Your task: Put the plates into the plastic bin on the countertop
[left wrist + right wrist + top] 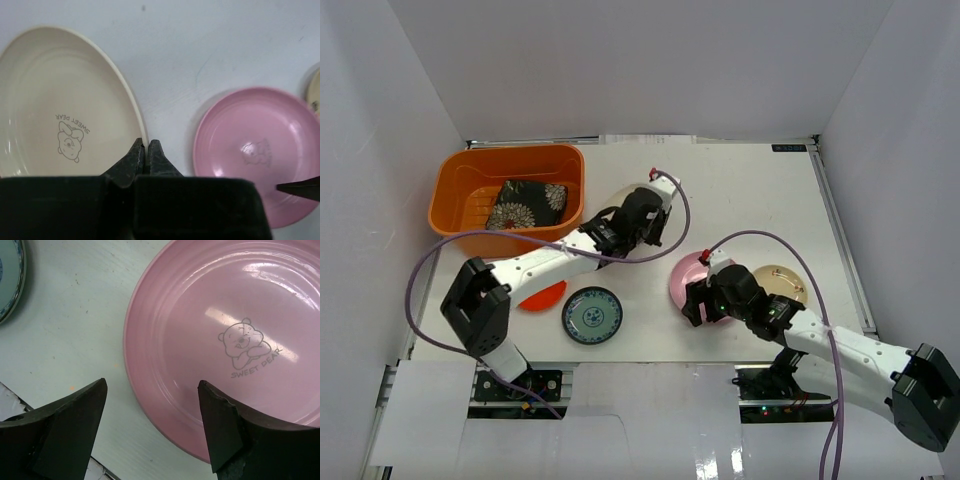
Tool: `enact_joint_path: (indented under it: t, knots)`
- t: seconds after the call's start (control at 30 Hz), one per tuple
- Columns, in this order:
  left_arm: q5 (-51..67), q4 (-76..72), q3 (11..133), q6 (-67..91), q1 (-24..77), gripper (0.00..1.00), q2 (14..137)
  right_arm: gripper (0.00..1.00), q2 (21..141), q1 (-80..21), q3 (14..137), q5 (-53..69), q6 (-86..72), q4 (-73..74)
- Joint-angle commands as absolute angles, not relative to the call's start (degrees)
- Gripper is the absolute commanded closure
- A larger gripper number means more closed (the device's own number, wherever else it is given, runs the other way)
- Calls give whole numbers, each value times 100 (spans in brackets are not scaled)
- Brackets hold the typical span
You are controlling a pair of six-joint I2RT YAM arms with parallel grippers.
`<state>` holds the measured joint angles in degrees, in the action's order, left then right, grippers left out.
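right gripper is spread wide, straddling the rim of the pink plate toward the worktop near edge, one finger inside, one outside; left gripper closed on the rim of the cream plate

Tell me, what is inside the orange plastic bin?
A black floral rectangular plate lies on the slotted base of the orange bin. Whatever may lie beneath that plate is covered.

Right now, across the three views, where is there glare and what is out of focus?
Right wrist view: white glare streaks on the pink plate, and the right gripper has soft edges. Left wrist view: the left gripper is soft up close, while the cream plate print is sharp. Top external view: even light, faint shadows.
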<state>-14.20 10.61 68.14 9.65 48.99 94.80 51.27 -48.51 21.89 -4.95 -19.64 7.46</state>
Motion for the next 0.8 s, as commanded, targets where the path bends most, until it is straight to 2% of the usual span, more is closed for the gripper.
enact_joint_path:
  t: [0.0,0.07,0.17,0.37,0.63,0.7,0.77]
  knots:
    - [-1703,1387,7864,783,4913,100,8517,20,5237,-4878,2241,-448,-1828,343]
    - [-2342,2194,8722,651,4721,100,8569,19,5352,-4887,2294,-448,-1784,308]
    - [-2383,3267,9498,782,3861,100,8797,19,5659,-4896,2347,-387,-1758,202]
    - [-2910,3717,9387,966,2340,100,8920,19,5994,-4904,2320,-246,-1723,-132]
    - [-2707,3674,9035,940,1609,100,9896,20,6538,-4966,2671,-720,-1442,165]
    - [-2698,3630,9018,1002,1565,96,10046,21,6784,-5018,2838,-764,-1362,263]
    - [-2672,3569,8948,1081,1521,86,10151,23,6943,-5123,2918,-817,-1319,272]
